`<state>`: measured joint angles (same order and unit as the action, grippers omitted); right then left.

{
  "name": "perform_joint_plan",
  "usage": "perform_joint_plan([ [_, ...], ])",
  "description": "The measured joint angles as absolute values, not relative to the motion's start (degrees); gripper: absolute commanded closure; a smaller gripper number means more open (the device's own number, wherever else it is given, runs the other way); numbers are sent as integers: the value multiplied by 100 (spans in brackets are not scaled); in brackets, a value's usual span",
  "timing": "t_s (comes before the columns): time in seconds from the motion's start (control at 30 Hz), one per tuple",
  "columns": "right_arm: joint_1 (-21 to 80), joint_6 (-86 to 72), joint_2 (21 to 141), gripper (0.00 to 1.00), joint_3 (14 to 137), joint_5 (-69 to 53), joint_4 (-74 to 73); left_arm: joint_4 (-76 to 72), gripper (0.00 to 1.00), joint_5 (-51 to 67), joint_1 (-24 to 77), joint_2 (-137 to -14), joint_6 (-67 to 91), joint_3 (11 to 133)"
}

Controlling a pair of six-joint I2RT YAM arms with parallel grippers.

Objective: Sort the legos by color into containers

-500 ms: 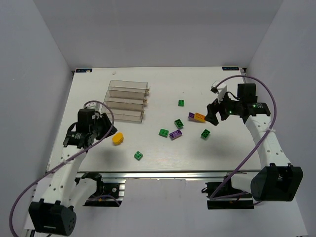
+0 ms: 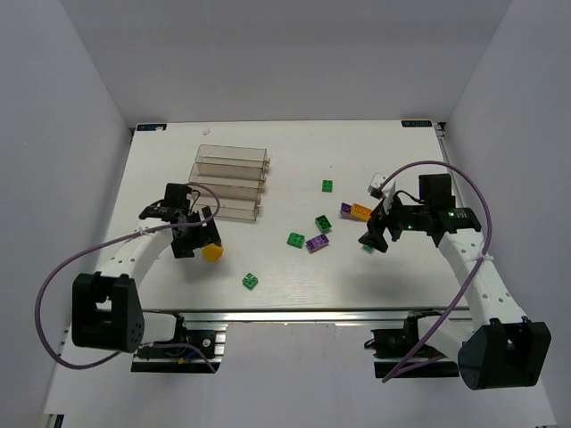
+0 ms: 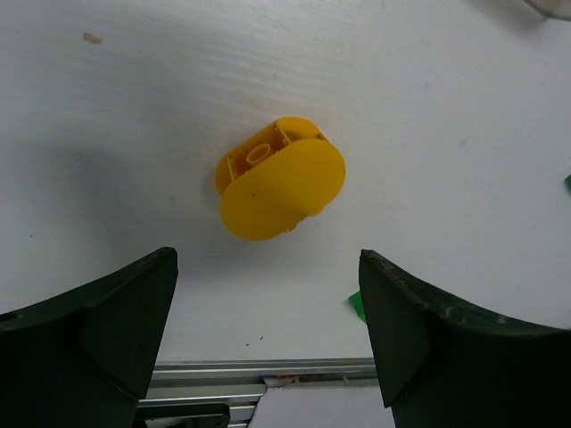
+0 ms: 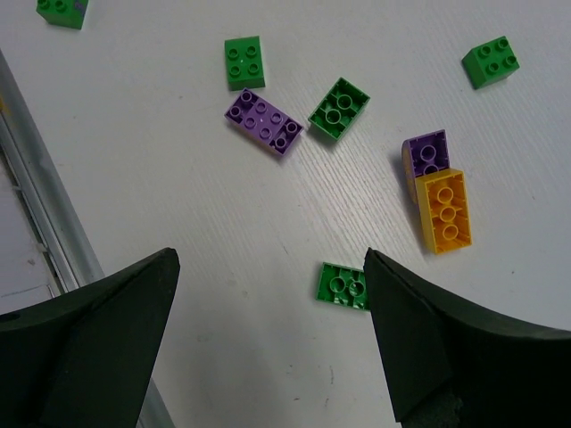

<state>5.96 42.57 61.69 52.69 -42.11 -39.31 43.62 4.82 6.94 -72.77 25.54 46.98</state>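
Left fingers [image 3: 107, 312] spread wide above the yellow lego [image 3: 281, 178] on the table [image 3: 446, 107]; right fingers [image 4: 89, 330] likewise released over a green lego [image 4: 343, 285].

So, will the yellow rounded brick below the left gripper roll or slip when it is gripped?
Probably stiff and light: the yellow brick looks like hollow hard plastic. Its smooth curved ends may slip in a grip, and it could rock, since it seems to lie tilted.
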Motion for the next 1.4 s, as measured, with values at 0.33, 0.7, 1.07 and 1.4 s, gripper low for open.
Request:
perform_joint_plan([
  [0.33,650,4125,6322,11,5260,-4254,-3717,3903,12,454,843,-8597,2388,4945],
  [0.7,650,4062,6320,11,5214,-4169,-3601,3791,75,268,1216,-8932,2281,5085],
  [1.07,650,4042,6320,11,5157,-4130,-3594,3999,81,255,1194,-7714,2801,5885],
  [1.4,650,3977,6298,11,5153,-4132,-3592,3159,77,19,1129,-9030,3656,7400],
])
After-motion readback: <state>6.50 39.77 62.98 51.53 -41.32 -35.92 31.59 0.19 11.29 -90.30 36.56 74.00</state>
